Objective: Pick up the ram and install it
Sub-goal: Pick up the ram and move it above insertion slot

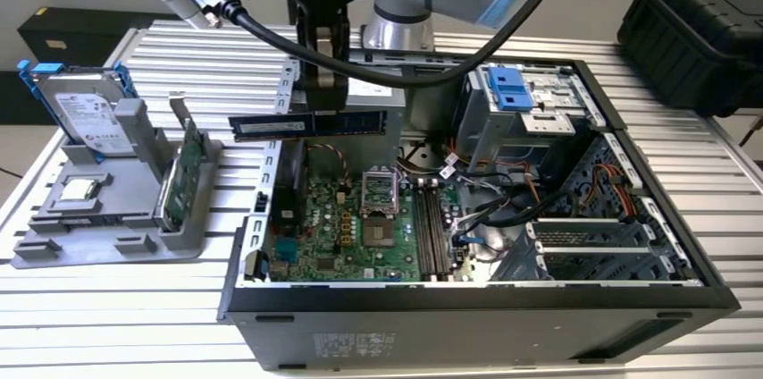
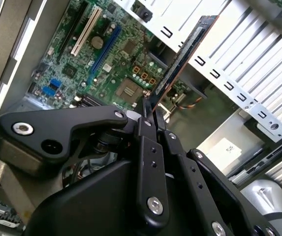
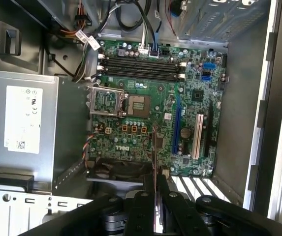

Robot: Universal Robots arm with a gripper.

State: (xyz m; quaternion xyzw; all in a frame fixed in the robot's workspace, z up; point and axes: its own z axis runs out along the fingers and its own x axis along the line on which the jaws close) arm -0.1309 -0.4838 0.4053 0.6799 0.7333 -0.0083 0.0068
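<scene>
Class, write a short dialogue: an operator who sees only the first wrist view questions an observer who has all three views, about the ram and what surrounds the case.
Operator: I see just a thin edge. Is the ram gripped?
Observer: Yes. In the exterior view the hand is shut on the ram near its middle, holding it level above the open case.
Operator: What stands outside the case?
Observer: At the exterior view's left, a hard drive and a green card stand upright in a grey holder.
</scene>
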